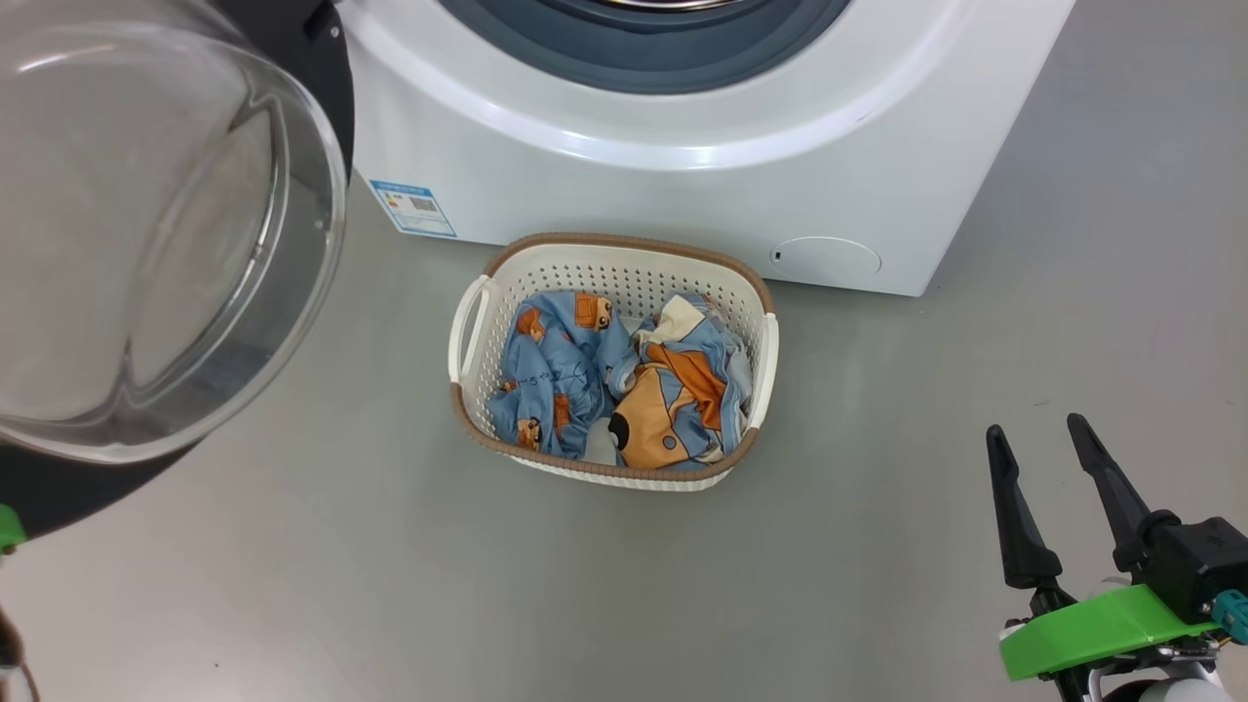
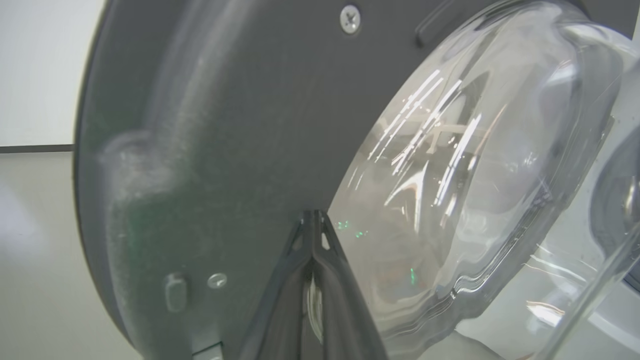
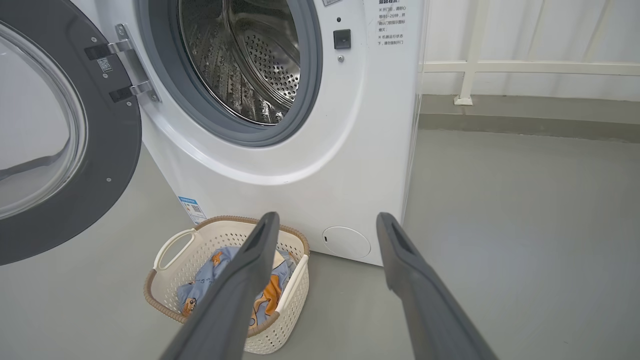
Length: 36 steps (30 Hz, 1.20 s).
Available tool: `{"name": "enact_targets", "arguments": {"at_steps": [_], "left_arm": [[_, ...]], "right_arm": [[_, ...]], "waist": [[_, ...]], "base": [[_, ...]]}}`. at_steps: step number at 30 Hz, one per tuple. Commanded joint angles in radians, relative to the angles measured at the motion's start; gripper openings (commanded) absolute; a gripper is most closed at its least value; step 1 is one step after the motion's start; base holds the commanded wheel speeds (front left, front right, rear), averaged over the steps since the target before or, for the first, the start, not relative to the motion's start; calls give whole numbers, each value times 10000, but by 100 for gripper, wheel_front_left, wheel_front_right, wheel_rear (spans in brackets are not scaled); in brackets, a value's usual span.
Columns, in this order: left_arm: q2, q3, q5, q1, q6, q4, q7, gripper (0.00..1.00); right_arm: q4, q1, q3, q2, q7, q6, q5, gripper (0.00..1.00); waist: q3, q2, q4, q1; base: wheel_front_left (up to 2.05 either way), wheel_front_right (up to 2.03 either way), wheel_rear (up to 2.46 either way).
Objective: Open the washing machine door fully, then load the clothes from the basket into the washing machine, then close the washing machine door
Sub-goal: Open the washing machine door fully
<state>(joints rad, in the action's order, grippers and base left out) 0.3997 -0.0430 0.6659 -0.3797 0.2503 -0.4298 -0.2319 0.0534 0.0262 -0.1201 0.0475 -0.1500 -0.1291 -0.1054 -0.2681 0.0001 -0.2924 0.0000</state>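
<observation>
The left gripper (image 2: 314, 216) is clenching its dark fingers on nothing, tips at the inner face of the round black-ringed glass door (image 2: 200, 125), probably pushing it wide. The right gripper (image 1: 1035, 425) is hanging spread and empty, ready for the light blue cartoon-printed clothes (image 1: 624, 380) lying in the cream perforated basket (image 1: 624, 238) just before the big white washing machine (image 1: 682, 195).
</observation>
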Motion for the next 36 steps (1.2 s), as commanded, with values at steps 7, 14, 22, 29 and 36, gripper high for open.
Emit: {"name": "enact_targets", "arguments": {"at_steps": [7, 14, 22, 29, 36], "left_arm": [[620, -591, -22, -522, -258, -489, -231, 0], [230, -670, -323, 145, -201, 94, -285, 0], [-667, -732, -1272, 2064, 384, 2607, -296, 0], [-1331, -276, -1864, 3835, 669, 4843, -297, 0], [-1484, 961, -2369, 4678, 464, 6171, 175, 0]], "right_arm": [[143, 364, 259, 28, -42, -16, 110, 100], [91, 334, 317, 28, -79, -16, -77, 100], [80, 133, 469, 28, -111, -16, -185, 100], [57, -218, 572, 28, -175, -16, -296, 100], [69, -645, 675, 28, -161, -16, -366, 100]], "waist": [[73, -1, -7, 0], [236, -1, 44, 0], [599, -1, 178, 0], [1027, -1, 295, 0], [1504, -1, 561, 0]], "base": [[0, 0, 0], [0, 0, 0], [0, 0, 0], [0, 0, 0], [0, 0, 0]]}}
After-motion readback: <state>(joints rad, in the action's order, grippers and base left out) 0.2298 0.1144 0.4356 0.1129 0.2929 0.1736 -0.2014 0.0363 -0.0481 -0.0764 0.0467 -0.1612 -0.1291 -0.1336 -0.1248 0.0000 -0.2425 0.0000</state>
